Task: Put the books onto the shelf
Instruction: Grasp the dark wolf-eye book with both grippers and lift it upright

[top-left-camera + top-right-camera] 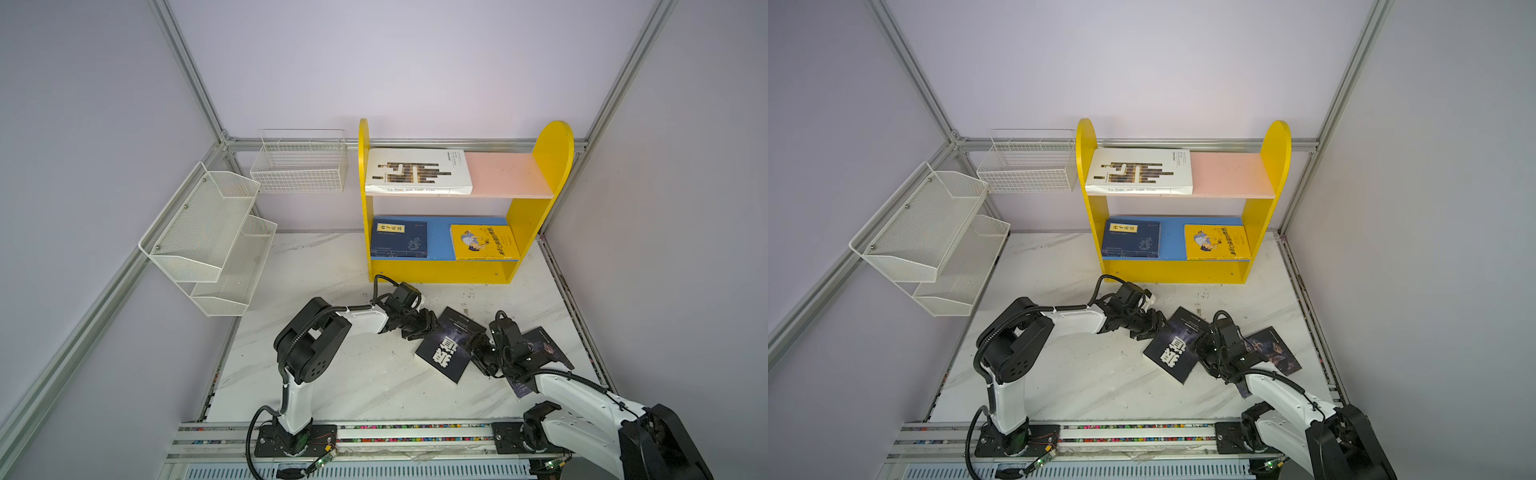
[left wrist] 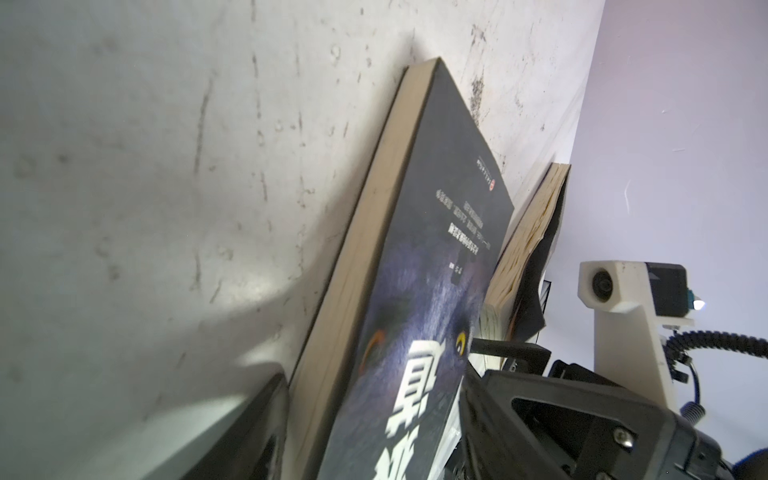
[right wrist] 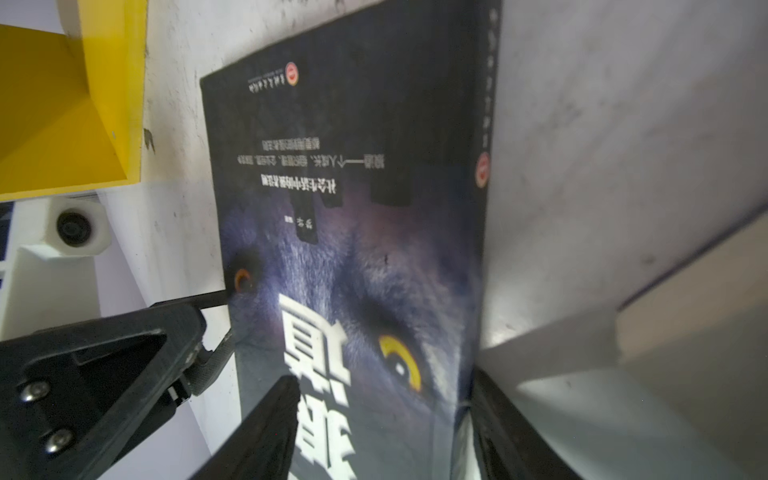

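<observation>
A dark-blue book with a face (image 1: 446, 353) (image 1: 1173, 353) lies on the marble table in front of the shelf (image 1: 548, 166). My left gripper (image 1: 428, 328) (image 2: 374, 382) stands open at its far left edge, its jaws astride that edge. My right gripper (image 1: 476, 353) (image 3: 384, 382) is open astride the spine edge, one finger over the cover. A second dark book (image 1: 544, 349) lies partly under the right arm. On the shelf lie a white book (image 1: 415, 170), a navy book (image 1: 399, 239) and a yellow book (image 1: 484, 243).
A white mesh rack (image 1: 208, 237) and a white wire basket (image 1: 299, 166) hang at the back left. The shelf's yellow base (image 3: 62, 104) stands close behind the book. An aluminium rail (image 1: 374, 432) runs along the table's front edge.
</observation>
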